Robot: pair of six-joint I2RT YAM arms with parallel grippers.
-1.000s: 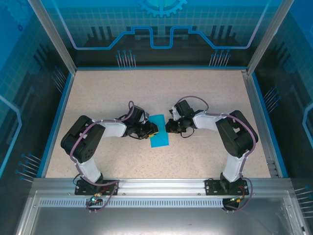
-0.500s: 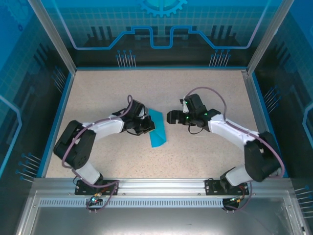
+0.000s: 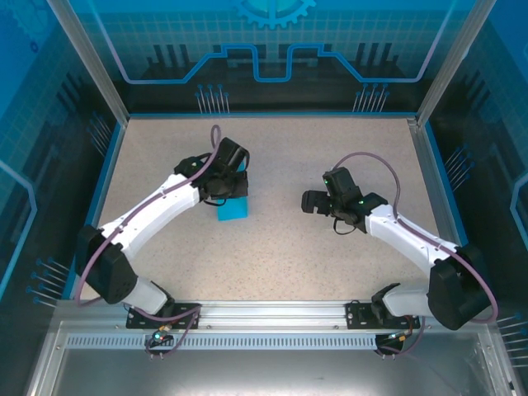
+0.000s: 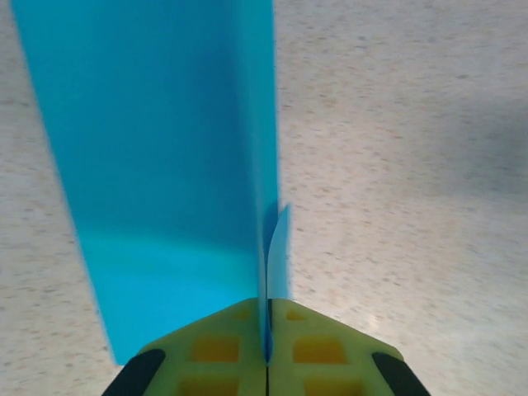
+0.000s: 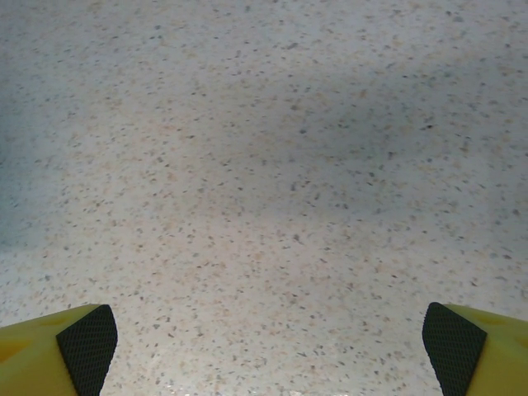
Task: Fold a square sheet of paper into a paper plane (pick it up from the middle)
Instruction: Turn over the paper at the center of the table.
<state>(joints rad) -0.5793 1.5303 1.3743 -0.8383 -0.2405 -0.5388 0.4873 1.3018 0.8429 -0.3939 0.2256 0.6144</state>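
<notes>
The square sheet of paper (image 3: 232, 209) is teal-blue and folded double. It hangs from my left gripper (image 3: 228, 192) over the left-centre of the table. In the left wrist view the yellow fingers (image 4: 214, 346) of the left gripper (image 4: 268, 312) are shut on the paper's (image 4: 165, 165) two layers, which stretch away as a broad flat strip with no pointed plane shape. My right gripper (image 3: 310, 200) stands open and apart at the right-centre. Its fingertips (image 5: 87, 346) are spread wide over bare tabletop, and the right gripper (image 5: 268, 340) has nothing between them.
The speckled beige tabletop (image 3: 272, 264) is bounded by a blue rim (image 3: 106, 177) and by transparent enclosure walls (image 3: 272, 58) at the back and sides. A metal rail (image 3: 272, 313) carries both arm bases along the near edge.
My left gripper has shut fully on the paper and carried it up and to the left. My right gripper has let go, opened wide and drawn back to the right.
</notes>
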